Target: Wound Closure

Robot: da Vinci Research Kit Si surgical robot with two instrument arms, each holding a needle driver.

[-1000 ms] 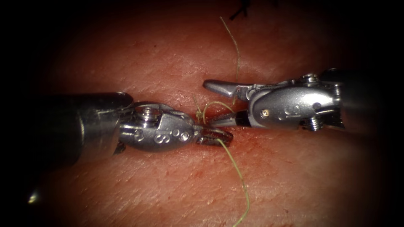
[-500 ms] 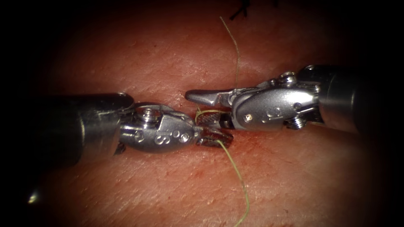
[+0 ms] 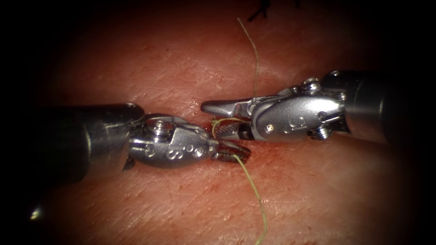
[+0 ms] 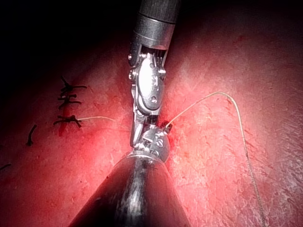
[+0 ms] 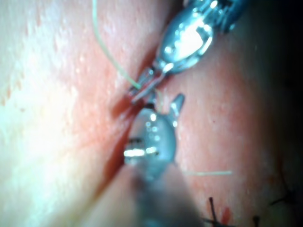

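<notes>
two tools are meeting at the middle of the endoscope picture, over the cut (image 3: 200,106) in the tissue (image 3: 190,199). the left tool (image 3: 232,152) is coming in from the left edge, and it is clenching one thread (image 3: 254,193) at its tip. that thread is running down from the tool to the bottom edge of the frame, a little right of the middle. the right tool (image 3: 217,119) is coming in from the right edge. it is spread open, with one long jaw above and one below, and a small loop of thread (image 3: 222,120) is lying between them. one more thin strand (image 3: 254,54) is going up from the right tool toward the top of the frame. some dark stitches (image 4: 66,104) are sitting on the tissue in the left wrist picture. i cannot tell where the needle is.
</notes>
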